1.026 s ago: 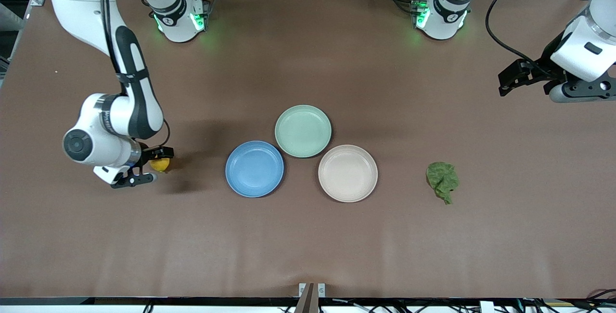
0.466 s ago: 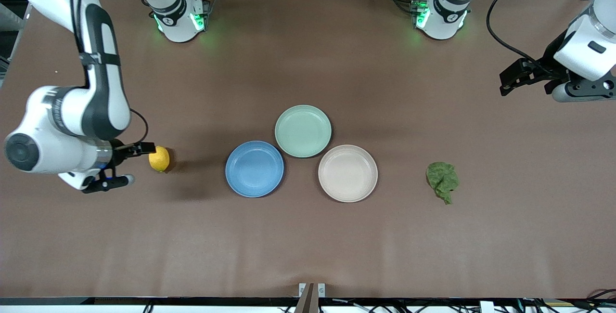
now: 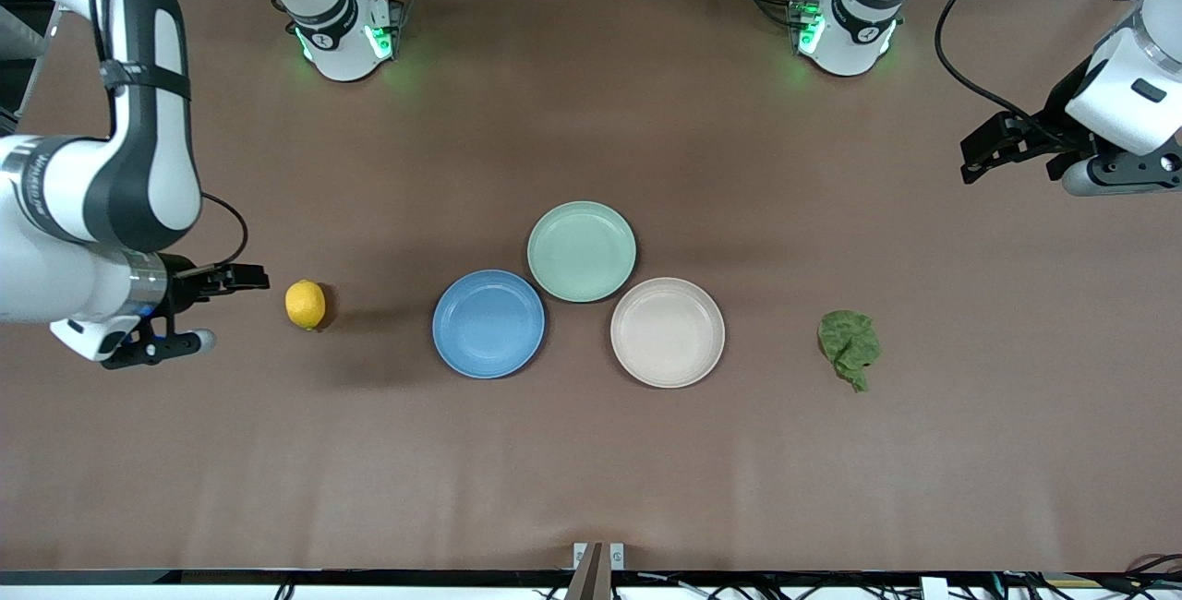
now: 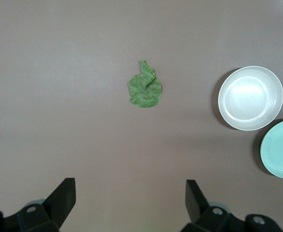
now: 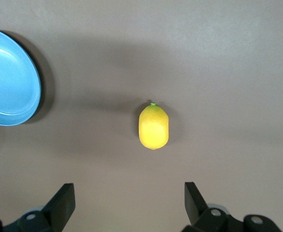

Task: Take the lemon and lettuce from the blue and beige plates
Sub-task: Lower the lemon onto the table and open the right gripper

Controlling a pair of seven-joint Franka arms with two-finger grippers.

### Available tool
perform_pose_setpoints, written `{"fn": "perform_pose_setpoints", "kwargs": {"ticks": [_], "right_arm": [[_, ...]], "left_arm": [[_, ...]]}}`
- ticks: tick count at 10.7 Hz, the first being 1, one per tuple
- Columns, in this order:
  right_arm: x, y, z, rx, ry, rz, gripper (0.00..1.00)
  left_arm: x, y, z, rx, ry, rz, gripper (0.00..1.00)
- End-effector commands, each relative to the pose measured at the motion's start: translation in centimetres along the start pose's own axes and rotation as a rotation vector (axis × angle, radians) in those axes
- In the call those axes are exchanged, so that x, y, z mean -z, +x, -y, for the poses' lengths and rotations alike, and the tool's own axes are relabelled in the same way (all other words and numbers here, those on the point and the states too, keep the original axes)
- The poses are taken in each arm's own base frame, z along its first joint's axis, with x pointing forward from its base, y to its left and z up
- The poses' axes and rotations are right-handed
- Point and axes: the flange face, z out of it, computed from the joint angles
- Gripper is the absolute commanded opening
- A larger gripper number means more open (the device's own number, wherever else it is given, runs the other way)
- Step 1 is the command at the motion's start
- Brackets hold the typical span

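The lemon [image 3: 305, 304] lies on the bare table, beside the blue plate [image 3: 488, 323] toward the right arm's end; it also shows in the right wrist view [image 5: 154, 127]. The lettuce [image 3: 850, 347] lies on the table beside the beige plate [image 3: 667, 332] toward the left arm's end, and shows in the left wrist view [image 4: 145, 90]. Both plates are empty. My right gripper [image 3: 222, 309] is open and empty, apart from the lemon, toward the right arm's end. My left gripper [image 3: 981, 155] is open and empty, raised over the table at the left arm's end.
A pale mint-green plate [image 3: 582, 251], empty, is close to both other plates and lies farther from the front camera. The blue plate [image 5: 8, 79] shows in the right wrist view; the beige plate [image 4: 250, 98] and the mint plate [image 4: 281, 149] show in the left wrist view.
My right gripper drew back from the lemon toward the right arm's end of the table. The lemon stays on the table. The left arm has barely moved.
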Motion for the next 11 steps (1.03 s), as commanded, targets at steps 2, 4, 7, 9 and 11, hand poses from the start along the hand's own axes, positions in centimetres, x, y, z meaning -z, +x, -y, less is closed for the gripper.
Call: {"fn": "perform_pose_setpoints", "kwargs": {"ticks": [2,4,7,9,11], "right_arm": [[3.3,-2.0,-1.3,-0.009,0.038,-0.049,1.00],[5.4,-3.4,-1.3,0.029,0.053,-0.083,1.00],[7.0,-4.9,-0.6,0.027,0.001,-0.088,1.00],[7.9,-6.1,-0.1,-0.007,0.018,-0.110,1.00],[8.5,-7.8,0.3,-0.002,0.019,-0.180,1.00]], "left_arm": [[0.6,-0.1,0.2,-0.016,-0.019,0.007,1.00],[0.6,-0.1,0.4,-0.014,-0.016,0.006,1.00],[0.6,0.0,0.6,-0.011,-0.013,0.006,1.00],[0.6,0.0,0.6,-0.011,-0.013,0.006,1.00],[0.6,-0.1,0.4,-0.015,-0.010,0.005,1.00]]}}
